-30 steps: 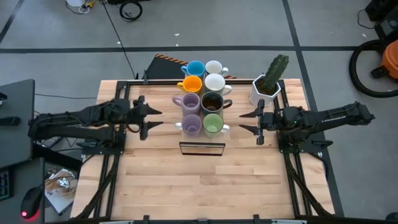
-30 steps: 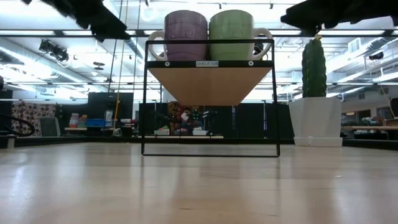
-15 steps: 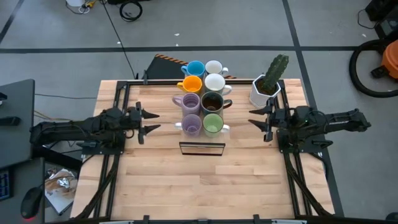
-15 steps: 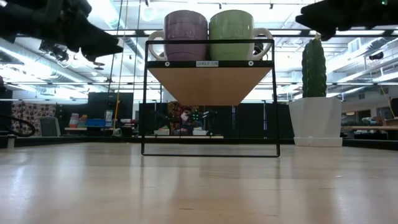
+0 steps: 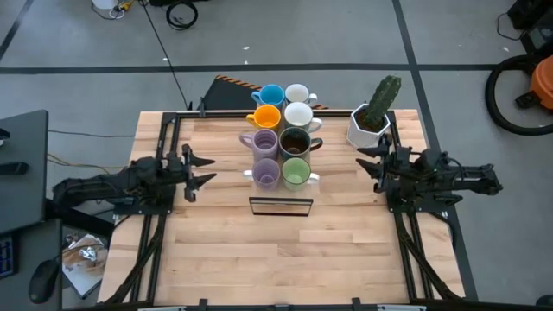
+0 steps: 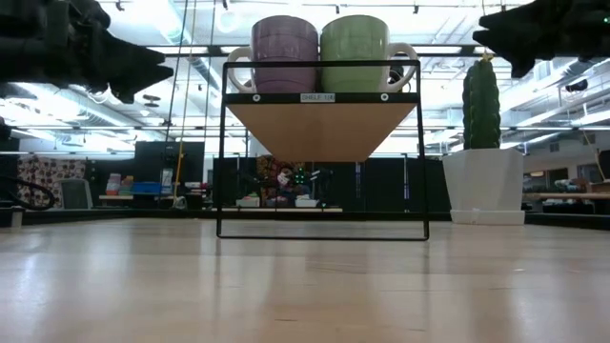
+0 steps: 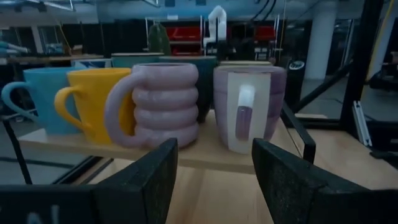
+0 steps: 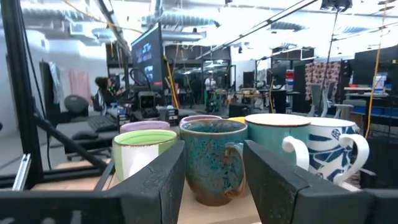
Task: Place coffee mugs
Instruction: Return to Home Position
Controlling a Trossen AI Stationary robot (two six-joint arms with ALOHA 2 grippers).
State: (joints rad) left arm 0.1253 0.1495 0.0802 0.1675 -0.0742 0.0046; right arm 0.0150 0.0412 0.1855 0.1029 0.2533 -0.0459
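Observation:
Eight mugs stand in two rows on a raised wooden shelf (image 6: 324, 129) in a black wire frame. From far to near they are light blue (image 5: 272, 94) and white (image 5: 297, 92), orange (image 5: 267, 117) and white (image 5: 298, 114), lavender (image 5: 263, 142) and dark brown (image 5: 295, 141), lavender (image 5: 266, 173) and green (image 5: 295, 172). My left gripper (image 5: 201, 169) hangs open to the left of the rack, facing the lavender mugs (image 7: 165, 102). My right gripper (image 5: 365, 161) hangs open to its right, facing the dark brown mug (image 8: 213, 158). Neither touches anything.
A white hexagonal pot with a green cactus (image 5: 371, 114) stands on the table near the far right corner, just beyond my right gripper. The rack's black frame (image 5: 281, 206) reaches toward the near side. Bare wooden tabletop (image 5: 285, 259) lies nearer than the rack.
Both arms have drawn back from the rack, the left toward the table's left edge and the right toward its right edge. The left gripper has also come down. The mugs have stayed where they were.

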